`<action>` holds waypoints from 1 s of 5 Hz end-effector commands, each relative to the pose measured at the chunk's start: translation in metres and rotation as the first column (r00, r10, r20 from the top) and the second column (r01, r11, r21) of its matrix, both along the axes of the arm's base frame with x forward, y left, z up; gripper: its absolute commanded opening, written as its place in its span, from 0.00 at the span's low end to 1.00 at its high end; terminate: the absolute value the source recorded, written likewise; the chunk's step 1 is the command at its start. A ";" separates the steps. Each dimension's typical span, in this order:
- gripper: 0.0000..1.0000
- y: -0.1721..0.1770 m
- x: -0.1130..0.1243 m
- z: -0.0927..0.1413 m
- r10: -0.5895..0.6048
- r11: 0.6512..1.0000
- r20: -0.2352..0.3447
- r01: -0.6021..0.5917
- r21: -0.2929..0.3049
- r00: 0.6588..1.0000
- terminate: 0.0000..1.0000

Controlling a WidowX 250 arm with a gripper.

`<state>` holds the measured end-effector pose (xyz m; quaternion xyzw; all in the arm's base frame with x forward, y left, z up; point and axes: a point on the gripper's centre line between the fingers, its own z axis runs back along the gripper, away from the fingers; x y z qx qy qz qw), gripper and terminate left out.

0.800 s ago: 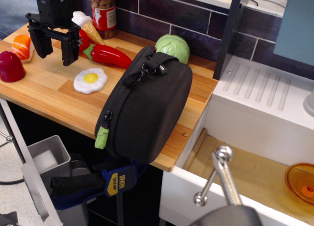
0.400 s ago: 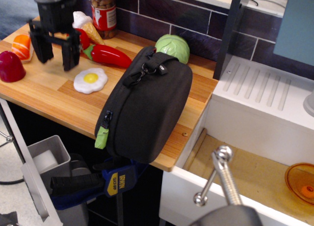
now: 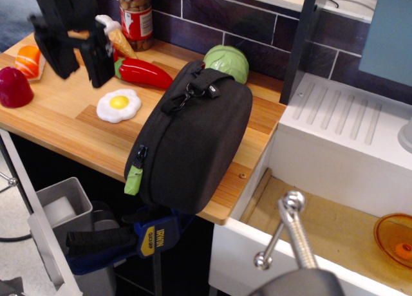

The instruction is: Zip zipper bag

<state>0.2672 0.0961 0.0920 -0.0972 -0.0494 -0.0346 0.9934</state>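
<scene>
The zipper bag (image 3: pixel 196 141) is a large black rounded case standing on its edge at the front of the wooden counter (image 3: pixel 64 125), overhanging the rim. Its lime-green pull tab (image 3: pixel 133 179) hangs at the lower left of the zipper. A black strap and clip (image 3: pixel 188 91) sit on top. My gripper (image 3: pixel 82 65) is black, open and empty, hovering above the counter's left part, well left of the bag and above the toy food. It is blurred by motion.
Toy food lies around the gripper: fried egg (image 3: pixel 119 104), red pepper (image 3: pixel 143 73), orange piece (image 3: pixel 29 60), dark red dome (image 3: pixel 14 87), a jar (image 3: pixel 136 16). A green cabbage (image 3: pixel 227 62) sits behind the bag. A white sink unit (image 3: pixel 341 141) stands at the right.
My gripper has shifted slightly right and toward the camera, staying open. The bag and toy food have not moved.
</scene>
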 end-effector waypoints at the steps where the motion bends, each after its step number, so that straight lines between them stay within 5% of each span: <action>1: 1.00 -0.045 -0.057 0.027 -0.137 0.991 0.250 0.132 0.039 0.958 0.00; 3: 1.00 -0.077 -0.084 -0.003 -0.232 0.972 0.289 0.210 0.107 0.929 0.00; 5: 1.00 -0.096 -0.086 -0.018 -0.238 0.970 0.302 0.211 0.121 0.923 0.00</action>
